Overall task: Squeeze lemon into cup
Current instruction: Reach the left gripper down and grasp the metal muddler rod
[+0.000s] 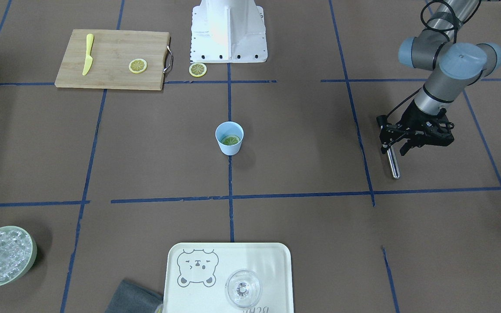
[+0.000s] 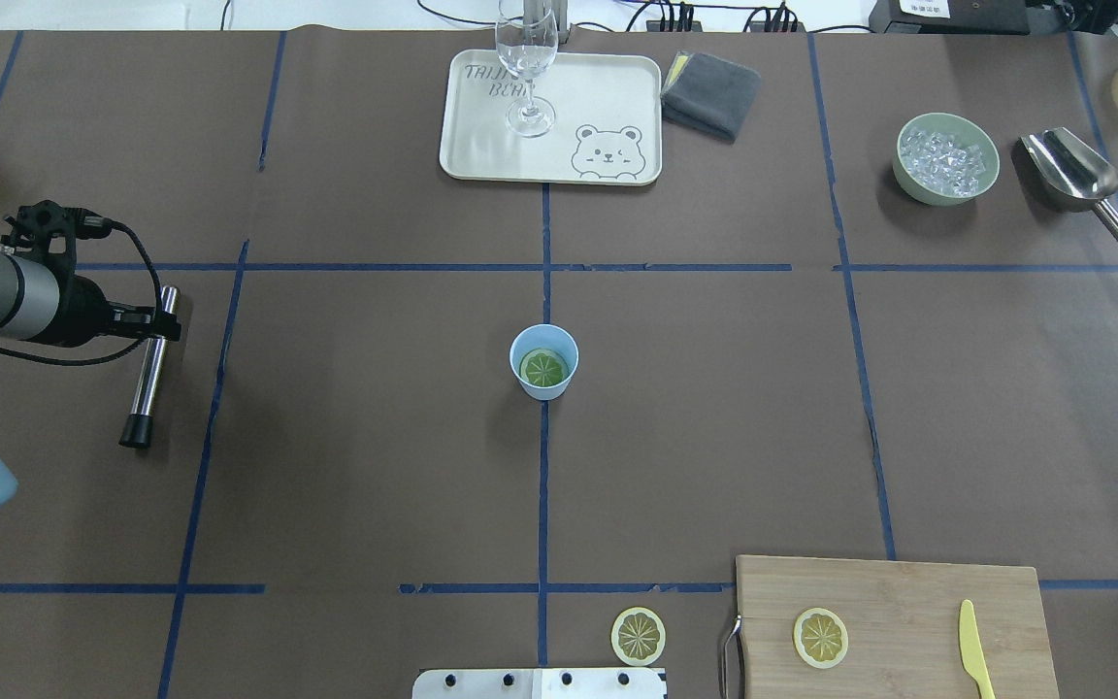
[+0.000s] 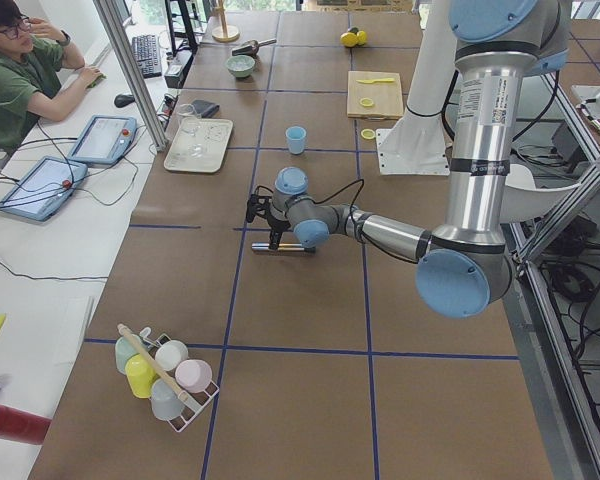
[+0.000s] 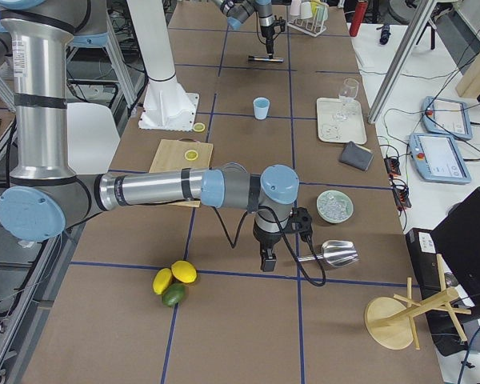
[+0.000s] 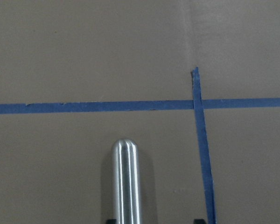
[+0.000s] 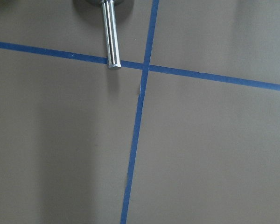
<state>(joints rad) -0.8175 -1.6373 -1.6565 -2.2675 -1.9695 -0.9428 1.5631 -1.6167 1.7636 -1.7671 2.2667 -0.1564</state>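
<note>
From my overhead feed, the cup (image 2: pixel 543 361) is my landmark: one lemon (image 2: pixel 543 368) lies inside it, the tray (image 2: pixel 481 155) beyond it, the cutting board (image 2: pixel 894 621) nearer, to its right.

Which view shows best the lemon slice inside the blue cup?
Overhead exterior: it looks down into the cup, showing the lemon slice whole. Exterior front-facing shows the slice partly behind the rim; both side views show only the cup's outside; wrist views miss it.

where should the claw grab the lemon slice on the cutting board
The lemon slice lies flat on the cutting board, so probably come straight down from above and pinch across its rim, one finger on each side. The knife lies well apart, leaving room on every side.
</note>
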